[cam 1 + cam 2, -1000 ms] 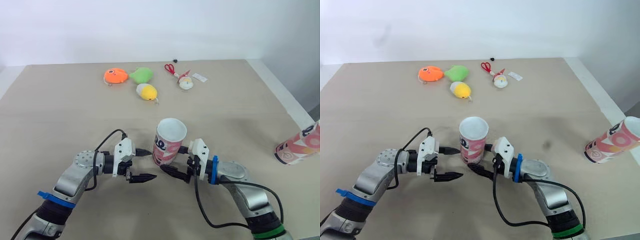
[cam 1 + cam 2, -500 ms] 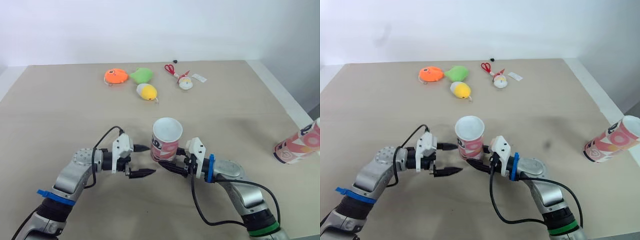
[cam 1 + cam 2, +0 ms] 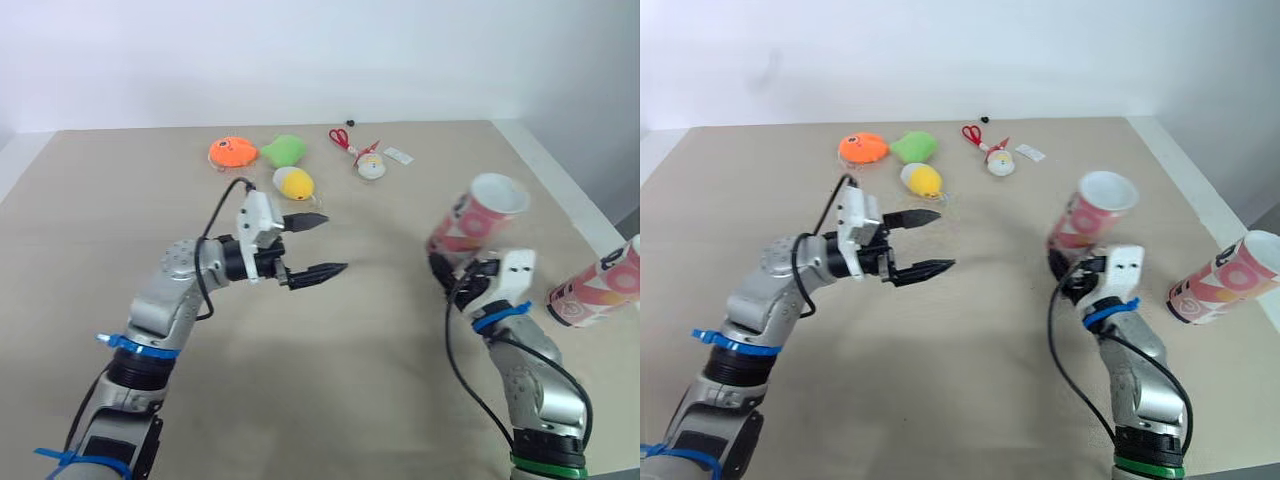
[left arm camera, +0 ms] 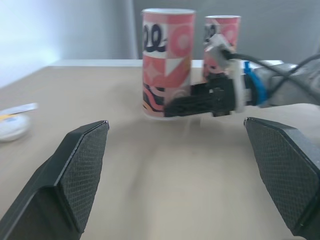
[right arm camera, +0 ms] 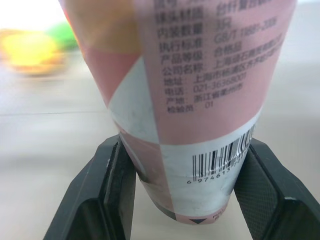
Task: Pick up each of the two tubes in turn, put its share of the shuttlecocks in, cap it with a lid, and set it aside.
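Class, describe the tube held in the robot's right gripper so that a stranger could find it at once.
Look to the right side of the beige table, where the right gripper clamps a pink-and-white patterned tube near its base. Its open white mouth points up and tilts away. A matching second tube sits at the table's far right edge, but no gripper touches that one.

Glossy printed paper tube (image 3: 468, 222)
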`<state>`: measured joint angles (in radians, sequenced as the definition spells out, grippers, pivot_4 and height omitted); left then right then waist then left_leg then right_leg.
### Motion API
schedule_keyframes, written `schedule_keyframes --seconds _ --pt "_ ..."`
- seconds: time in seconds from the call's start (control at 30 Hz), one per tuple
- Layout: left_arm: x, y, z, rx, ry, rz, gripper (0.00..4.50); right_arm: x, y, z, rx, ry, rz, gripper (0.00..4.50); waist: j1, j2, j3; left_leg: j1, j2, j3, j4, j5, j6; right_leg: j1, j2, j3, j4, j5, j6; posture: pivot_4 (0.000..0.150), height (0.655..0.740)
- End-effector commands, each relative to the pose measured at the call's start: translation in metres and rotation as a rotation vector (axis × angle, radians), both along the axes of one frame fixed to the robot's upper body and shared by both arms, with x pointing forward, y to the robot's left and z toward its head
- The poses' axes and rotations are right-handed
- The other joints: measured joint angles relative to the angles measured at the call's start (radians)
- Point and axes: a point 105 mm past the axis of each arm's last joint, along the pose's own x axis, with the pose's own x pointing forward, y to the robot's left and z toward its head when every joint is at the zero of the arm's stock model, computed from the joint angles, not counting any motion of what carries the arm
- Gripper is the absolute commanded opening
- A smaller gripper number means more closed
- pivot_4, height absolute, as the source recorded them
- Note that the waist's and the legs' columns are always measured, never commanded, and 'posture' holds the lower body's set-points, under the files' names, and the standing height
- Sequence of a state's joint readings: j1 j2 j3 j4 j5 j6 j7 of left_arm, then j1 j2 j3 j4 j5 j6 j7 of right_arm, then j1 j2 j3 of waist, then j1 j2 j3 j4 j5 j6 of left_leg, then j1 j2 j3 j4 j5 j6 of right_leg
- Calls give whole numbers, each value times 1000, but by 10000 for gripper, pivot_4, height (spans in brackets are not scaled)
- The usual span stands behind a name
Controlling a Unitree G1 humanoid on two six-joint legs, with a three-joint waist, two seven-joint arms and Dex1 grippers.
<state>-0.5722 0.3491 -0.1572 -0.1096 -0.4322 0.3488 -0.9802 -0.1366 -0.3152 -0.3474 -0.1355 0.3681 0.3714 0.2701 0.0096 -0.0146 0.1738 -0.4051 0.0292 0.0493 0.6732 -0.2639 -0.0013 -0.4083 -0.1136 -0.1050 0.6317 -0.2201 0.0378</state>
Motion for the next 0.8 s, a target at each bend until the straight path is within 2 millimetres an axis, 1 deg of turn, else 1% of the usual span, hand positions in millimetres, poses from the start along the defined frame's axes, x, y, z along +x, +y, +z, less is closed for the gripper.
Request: schedule_keyframes --seconds 0.03,0.13,0.2,0.3,0.43,0.53,0.57,0.6,0.7,0.8 --pt "-1 -8 7 -9 -46 -7 45000 -4 -25 11 -17 -43 -107 26063 -2 0 0 0 0 1 0 0 0 0 0 1 0 0 0 1500 7400" --pt "-3 -15 2 -2 -45 -22 45000 -8 -45 4 -12 -24 -210 26063 -2 1 0 1 1 1 0 0 0 0 1 2 0 0 -1 1500 7400" --pt "-3 -16 1 -4 -45 -17 45000 -9 -51 -1 14 -9 -242 26063 -1 1 0 2 1 2 0 0 1 0 2 3 0 0 0 1500 7400" --pt "-4 -13 -2 -5 -39 0 45000 -9 -50 -8 36 12 -234 26063 -1 1 -1 2 1 2 0 0 1 0 2 3 0 1 0 1500 7400" --pt "-7 -10 -6 2 -31 4 45000 -10 -47 -12 55 22 -222 26063 -1 2 -1 3 2 2 0 0 1 0 2 5 1 1 0 1500 7400" --pt "-7 -7 -6 4 -28 14 45000 -13 -45 -13 61 21 -216 38197 -1 2 -1 3 2 2 0 0 1 0 2 5 1 1 -1 1500 7400" --pt "-7 -6 -6 4 -28 19 45000 -14 -44 -12 64 17 -214 43590 -1 2 -1 3 2 2 0 0 1 0 2 5 1 1 -1 1500 7400" --pt "-6 -5 -6 3 -27 22 45000 -16 -44 -12 69 12 -213 44476 -1 2 -1 3 2 2 0 0 1 0 2 6 1 1 -1 1500 7400" --pt "-5 -3 -7 4 -26 30 45000 -23 -40 -8 83 -15 -200 44476 0 2 -1 3 2 2 0 0 1 0 2 6 1 1 0 1500 7400" --pt "-5 1 -9 9 -20 42 45000 -35 -35 -6 85 -31 -174 44476 0 3 -2 3 1 1 0 0 1 0 3 7 1 1 0 1500 7400"
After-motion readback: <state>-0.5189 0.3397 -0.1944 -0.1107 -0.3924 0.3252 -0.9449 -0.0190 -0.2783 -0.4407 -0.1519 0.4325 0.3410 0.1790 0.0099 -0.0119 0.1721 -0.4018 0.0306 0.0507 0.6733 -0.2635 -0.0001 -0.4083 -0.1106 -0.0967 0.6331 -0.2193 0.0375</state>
